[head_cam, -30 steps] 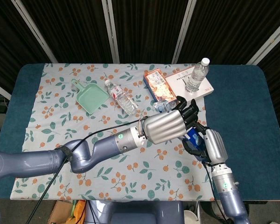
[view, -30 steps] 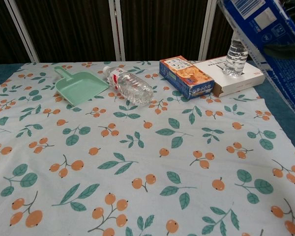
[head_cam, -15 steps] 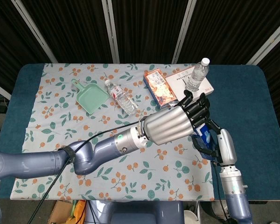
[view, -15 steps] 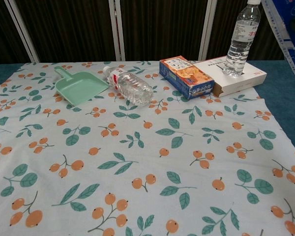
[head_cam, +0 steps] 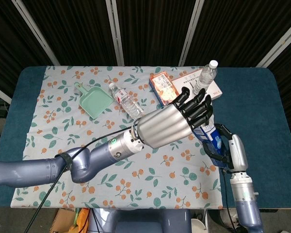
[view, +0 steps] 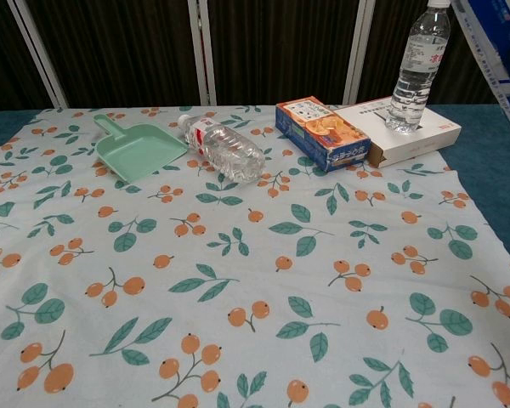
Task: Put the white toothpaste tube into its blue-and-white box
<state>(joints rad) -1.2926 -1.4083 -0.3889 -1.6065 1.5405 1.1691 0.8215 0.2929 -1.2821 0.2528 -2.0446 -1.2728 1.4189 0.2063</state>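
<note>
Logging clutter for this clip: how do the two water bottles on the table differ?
The near bottle lies on its side on the floral cloth; the far bottle stands upright on the white box. The near bottle sits beside the green scoop; the far one is past the snack box. Both are clear plastic with white caps.

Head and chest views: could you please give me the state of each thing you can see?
Box: lifted, held by right hand.
Left hand: fingers spread, over the box.
Toothpaste tube: not visible.
Standing bottle: upright on white carton.
Lying bottle: on its side.
Snack box: lying flat.
</note>
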